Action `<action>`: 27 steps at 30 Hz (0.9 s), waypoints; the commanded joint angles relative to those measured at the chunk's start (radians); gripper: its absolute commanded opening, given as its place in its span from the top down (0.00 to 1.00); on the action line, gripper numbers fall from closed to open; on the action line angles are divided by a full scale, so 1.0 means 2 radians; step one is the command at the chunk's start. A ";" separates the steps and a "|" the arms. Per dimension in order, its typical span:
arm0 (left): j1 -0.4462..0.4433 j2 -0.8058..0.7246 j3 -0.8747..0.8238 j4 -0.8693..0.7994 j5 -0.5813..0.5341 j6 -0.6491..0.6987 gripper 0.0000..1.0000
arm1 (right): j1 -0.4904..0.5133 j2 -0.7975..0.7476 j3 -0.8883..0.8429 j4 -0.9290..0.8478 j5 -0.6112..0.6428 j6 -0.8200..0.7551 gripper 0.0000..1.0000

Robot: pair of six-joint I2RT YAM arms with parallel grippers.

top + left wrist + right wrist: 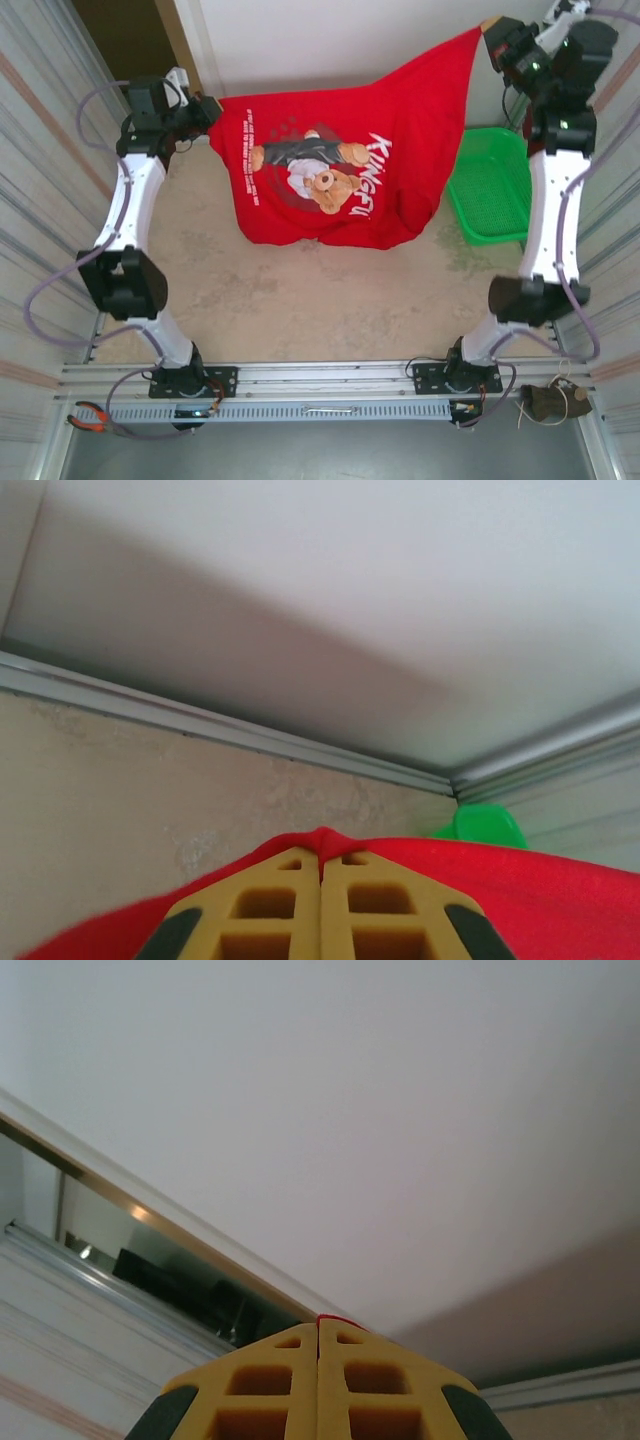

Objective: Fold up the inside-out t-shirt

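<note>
Red t-shirt (340,170) hangs between both hands, hem on the tabletop (300,300) beside the basket (492,190). Left hand (212,118) and right hand (484,28) each clamp a top corner. Recommend lowering evenly, cloth taut.

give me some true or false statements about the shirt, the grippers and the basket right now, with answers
1. The red t-shirt is held up, spread between the two arms. True.
2. The left gripper is open. False: it is shut on the shirt's edge.
3. The green basket sits on the right side of the table. True.
4. The shirt lies folded flat on the table. False: it hangs unfolded, with its lower edge down at the table.
5. The right gripper holds nothing. False: it is shut on a sliver of red cloth.
</note>
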 commanded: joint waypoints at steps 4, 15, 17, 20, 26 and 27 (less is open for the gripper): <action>0.007 0.045 0.190 -0.017 0.033 -0.039 1.00 | -0.003 0.131 0.252 0.010 -0.058 0.083 1.00; 0.003 -0.187 -0.143 0.028 0.030 -0.002 1.00 | 0.031 -0.176 -0.168 0.059 -0.056 -0.007 1.00; -0.003 -0.247 -0.249 0.031 0.017 0.007 1.00 | 0.054 -0.268 -0.313 0.061 -0.031 -0.022 1.00; -0.017 -0.337 -0.413 0.039 -0.018 0.004 1.00 | 0.114 -0.410 -0.505 0.014 0.034 -0.046 1.00; -0.042 -0.437 -0.628 0.055 -0.040 -0.024 0.68 | 0.265 -0.651 -0.794 -0.137 0.230 0.004 0.98; -0.042 -0.449 -0.637 0.047 -0.044 -0.022 0.56 | 0.279 -0.690 -0.817 -0.186 0.264 0.016 0.74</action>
